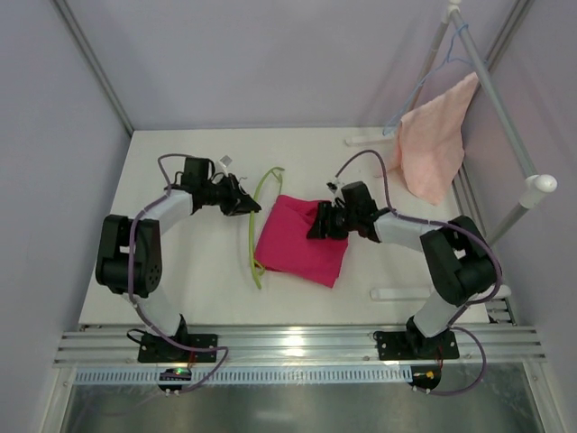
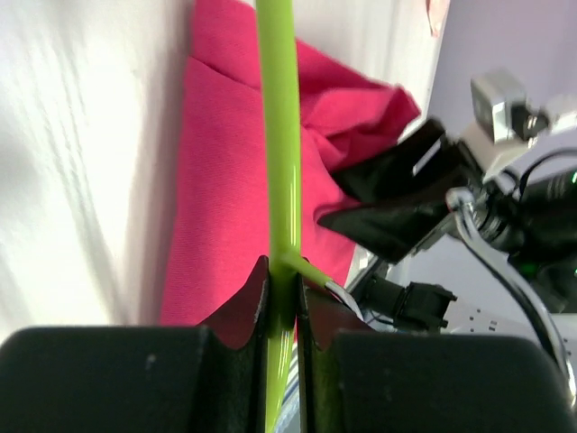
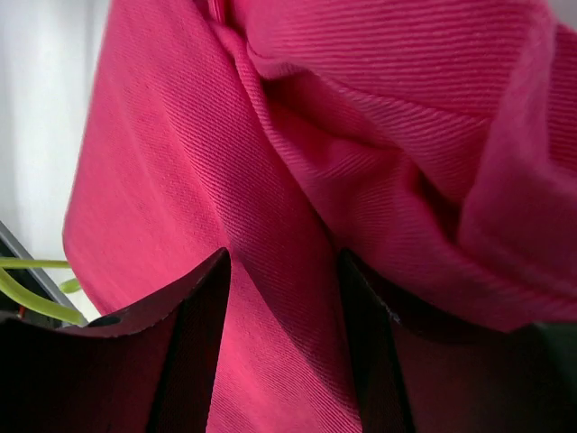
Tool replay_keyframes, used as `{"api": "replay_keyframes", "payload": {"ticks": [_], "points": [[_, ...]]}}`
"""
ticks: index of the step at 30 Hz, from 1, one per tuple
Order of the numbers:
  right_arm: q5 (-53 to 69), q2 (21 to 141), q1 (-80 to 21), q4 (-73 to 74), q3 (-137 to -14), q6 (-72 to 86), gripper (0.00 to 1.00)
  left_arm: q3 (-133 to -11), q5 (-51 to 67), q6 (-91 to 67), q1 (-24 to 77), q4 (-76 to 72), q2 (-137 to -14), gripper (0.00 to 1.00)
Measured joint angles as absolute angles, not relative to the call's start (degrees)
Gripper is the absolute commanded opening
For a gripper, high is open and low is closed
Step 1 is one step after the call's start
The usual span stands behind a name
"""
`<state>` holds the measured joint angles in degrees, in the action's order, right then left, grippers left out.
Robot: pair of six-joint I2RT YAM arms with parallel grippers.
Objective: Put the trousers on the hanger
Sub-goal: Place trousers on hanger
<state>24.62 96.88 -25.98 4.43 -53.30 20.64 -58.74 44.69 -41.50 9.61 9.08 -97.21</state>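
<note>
The magenta trousers lie folded in a heap at the table's middle. The lime-green hanger curves along their left edge. My left gripper is shut on the hanger near its hook stem, the bar pinched between the jaws, with the trousers beyond it. My right gripper sits on the trousers' upper right corner. Its jaws stand apart, straddling a raised fold of the trousers without pinching it. A bit of the hanger shows at the lower left.
A pale salmon towel hangs from a light-blue wire hanger on the white rack at the back right. White rods lie on the table, one at the back and one near my right arm's base.
</note>
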Motion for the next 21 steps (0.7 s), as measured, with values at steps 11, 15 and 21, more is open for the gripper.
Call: {"api": "replay_keyframes", "payload": {"ticks": [11,15,21], "points": [[6.37,89.30,-40.58,-4.03,-46.70,36.27,0.57,-75.99,48.10,-25.12,7.09,25.61,-107.85,0.00],[9.32,88.03,-36.21,5.56,-55.90,31.05,0.61,-76.16,48.03,-22.26,7.03,27.55,-107.85,0.02],[17.50,92.86,-27.70,13.61,-73.43,18.11,0.63,-76.34,47.92,-20.73,6.83,28.82,-107.85,0.01]]}}
